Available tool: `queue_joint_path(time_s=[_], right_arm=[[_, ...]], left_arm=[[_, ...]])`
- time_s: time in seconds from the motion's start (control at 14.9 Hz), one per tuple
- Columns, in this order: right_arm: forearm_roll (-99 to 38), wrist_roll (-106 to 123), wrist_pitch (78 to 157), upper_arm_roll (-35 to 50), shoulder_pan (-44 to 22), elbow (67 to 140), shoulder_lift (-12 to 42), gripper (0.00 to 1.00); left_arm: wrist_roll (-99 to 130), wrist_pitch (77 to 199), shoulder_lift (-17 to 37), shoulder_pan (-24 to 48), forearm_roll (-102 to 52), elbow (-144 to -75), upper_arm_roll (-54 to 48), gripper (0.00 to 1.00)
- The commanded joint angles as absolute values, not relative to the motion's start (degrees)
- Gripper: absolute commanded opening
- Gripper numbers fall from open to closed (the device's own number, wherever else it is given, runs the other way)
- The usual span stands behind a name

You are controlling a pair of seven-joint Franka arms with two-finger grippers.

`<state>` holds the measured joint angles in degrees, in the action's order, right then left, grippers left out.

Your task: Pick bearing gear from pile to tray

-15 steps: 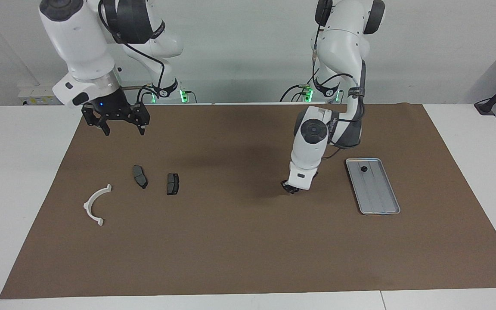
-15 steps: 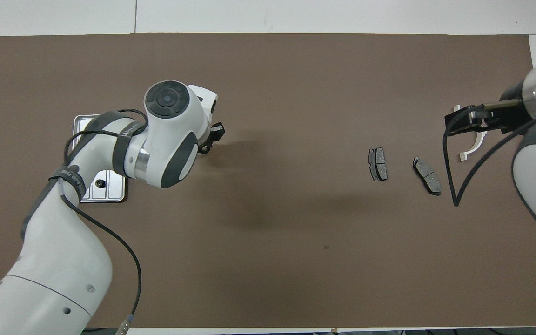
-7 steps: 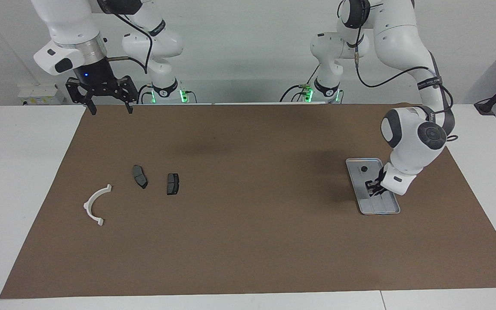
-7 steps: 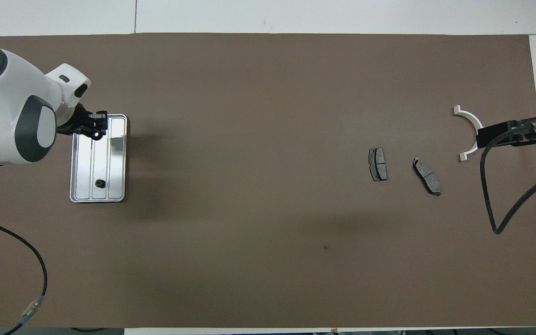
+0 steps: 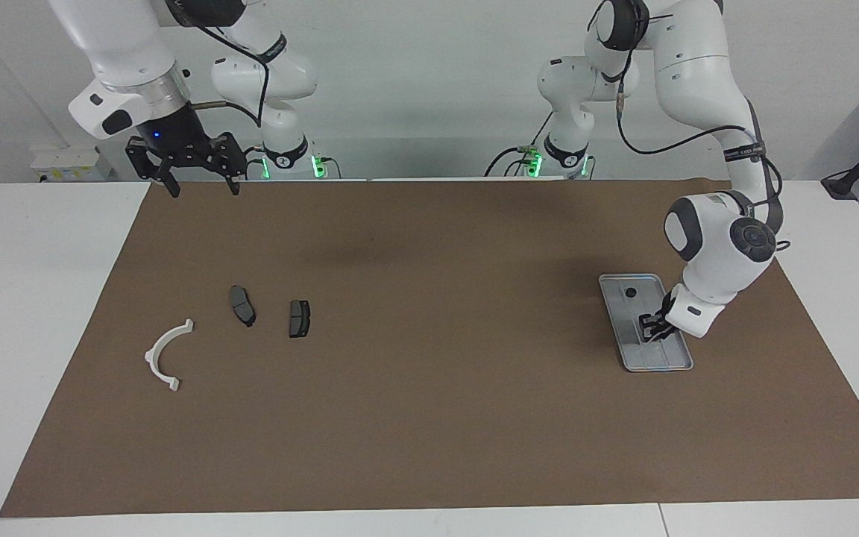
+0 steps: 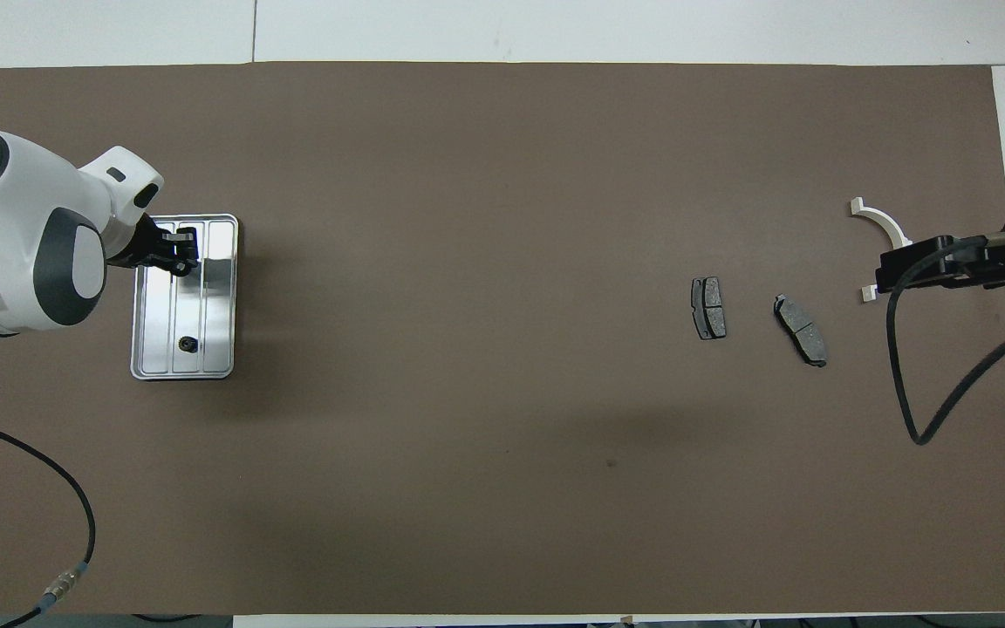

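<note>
My left pincer (image 5: 652,330) sits low over the tray (image 5: 666,360), clenched on a small dark part, drop point straight below. Right pincer (image 5: 194,177) waits released over the desk edge.

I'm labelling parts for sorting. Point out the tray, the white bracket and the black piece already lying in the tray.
tray (image 6: 222,301), overhead view, bare floor.
white bracket (image 5: 162,347), facing view, mid-arc.
black piece (image 6: 188,344), overhead view, its top.

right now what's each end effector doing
left end effector: closed on a small black part, over the tray
right end effector: open, empty, waiting up in the air
</note>
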<state>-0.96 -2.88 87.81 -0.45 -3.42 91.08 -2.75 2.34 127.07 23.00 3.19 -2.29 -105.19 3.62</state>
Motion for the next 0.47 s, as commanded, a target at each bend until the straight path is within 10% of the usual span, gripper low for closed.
queue_joint_path(time_s=[0.0,0.33,0.4], right_arm=[[-2.3,-3.7,87.7,-0.9,-3.5,91.8,-3.2,1.0],[-1.3,-3.3,88.2,-1.0,-3.8,91.8,-3.5,1.0],[-1.3,-3.3,88.4,-1.0,-3.7,91.8,-3.6,1.0]], left_arm=[[2.1,128.7,21.4,3.1,-3.5,-107.2,3.3,0.07],[2.1,131.2,20.8,3.2,-3.5,-109.9,3.3,0.19],[2.0,131.3,20.7,3.2,-3.5,-110.0,3.3,0.43]])
